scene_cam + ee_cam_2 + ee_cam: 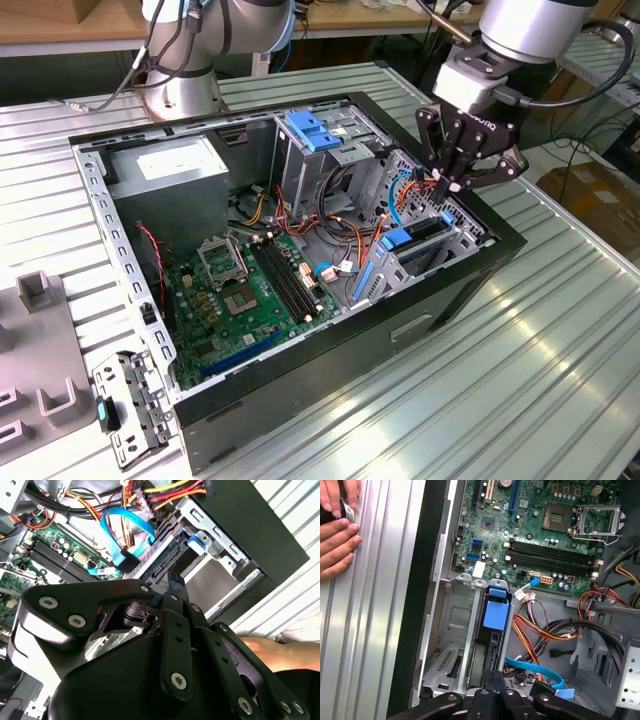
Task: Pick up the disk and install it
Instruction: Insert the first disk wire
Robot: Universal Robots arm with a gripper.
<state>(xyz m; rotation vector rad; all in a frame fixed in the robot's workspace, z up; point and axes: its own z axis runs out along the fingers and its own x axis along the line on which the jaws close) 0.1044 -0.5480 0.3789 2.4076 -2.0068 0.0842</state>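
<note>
Black linkage of the gripper (175,582) is closest in both wrist views; its fingers are drawn together, the tips at the upper edge of the disk (496,614). No view settles whether they pinch anything.

The disk stands edge-on in the drive bay at the front corner of the computer case (455,290), its blue bracket uppermost.

- First wrist view: motherboard (540,535) with memory slots and the CPU socket (597,520); a person's hand (337,535) rests on the table beside the case.
- Second wrist view: a blue flat cable (117,535) looped just beside the bay.
- Exterior view: the grey power supply (165,170) and a tall cage with a blue handle (320,135) stand inside the case.

The case lies open on a ribbed metal table (500,390). A grey fixture plate (40,370) lies at the exterior view's left. A second arm's base (185,70) stands behind the case, with benches beyond it.
</note>
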